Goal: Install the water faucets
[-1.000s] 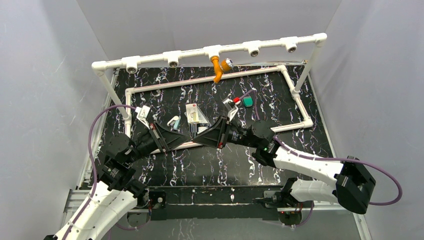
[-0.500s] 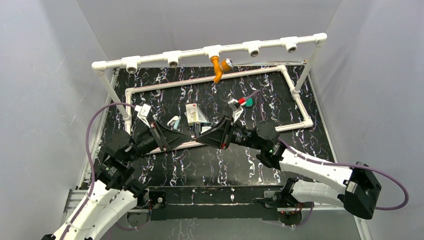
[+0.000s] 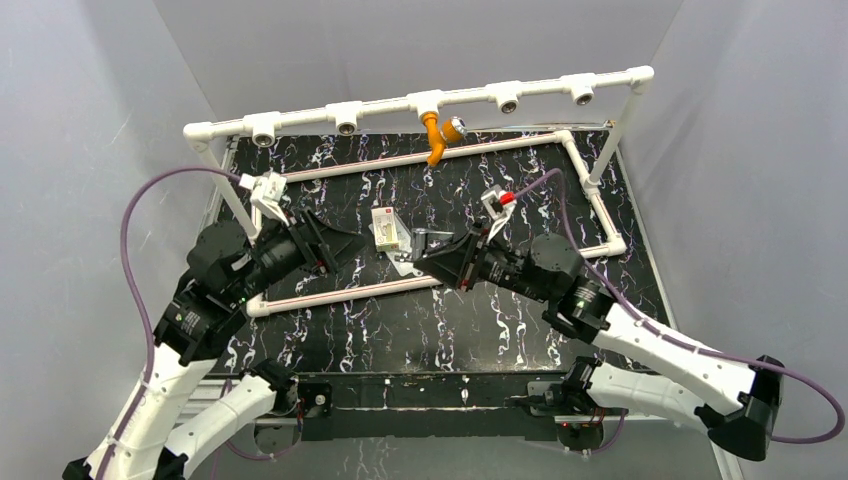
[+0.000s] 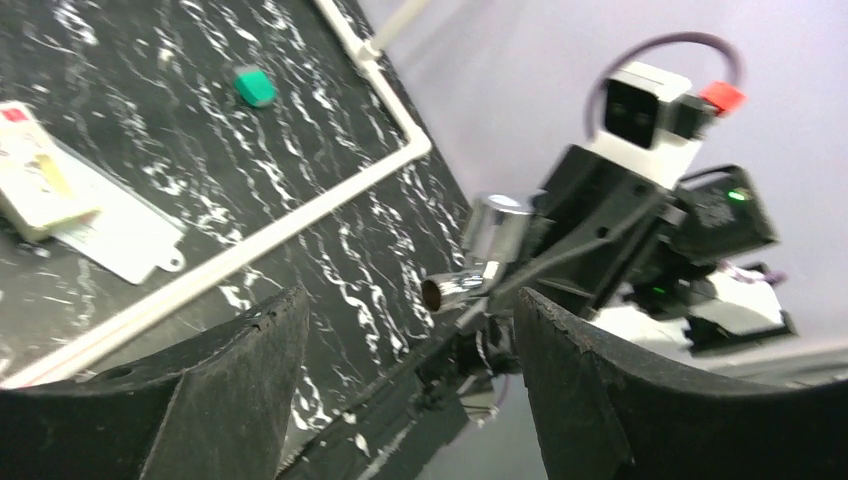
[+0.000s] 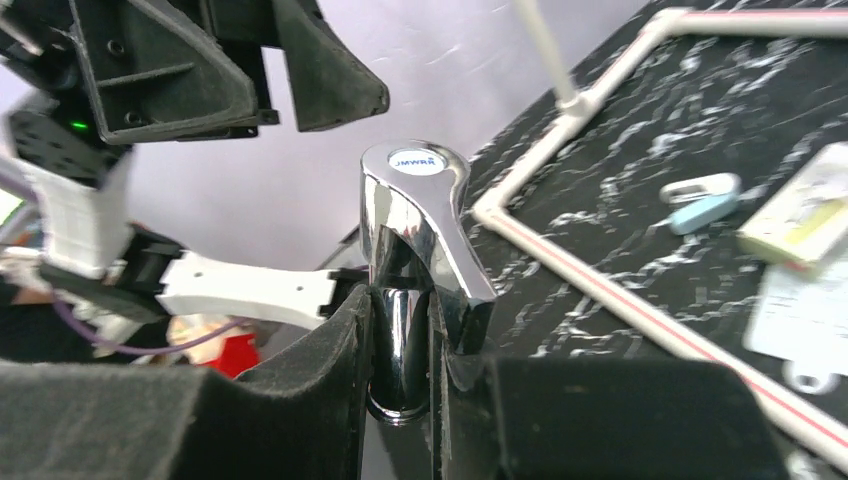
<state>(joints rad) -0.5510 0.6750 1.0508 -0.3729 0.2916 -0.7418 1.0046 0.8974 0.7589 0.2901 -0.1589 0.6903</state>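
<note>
The silvery chrome faucet (image 5: 420, 225) with its lever handle stands upright between the pads of my right gripper (image 5: 405, 340), which is shut on its body. In the top view that faucet (image 3: 419, 244) hangs over the middle of the black mat at my right gripper (image 3: 432, 256). My left gripper (image 3: 347, 243) is open and empty, a short way left of it. In the left wrist view the chrome faucet (image 4: 478, 252) shows beyond the spread jaws of my left gripper (image 4: 410, 315). The orange faucet (image 3: 435, 135) hangs from the middle tee of the white pipe rail (image 3: 300, 118).
Several open tee sockets line the rail. A white pipe frame (image 3: 590, 200) borders the mat. A flat white packet (image 3: 386, 228) lies near the centre. A green block (image 4: 254, 85) sits by the frame's right side. A small white and blue piece (image 5: 700, 200) lies on the mat.
My left gripper has opened, let go of the chrome faucet and drawn back to the left. The right arm has shifted slightly right with the faucet in its grip.
</note>
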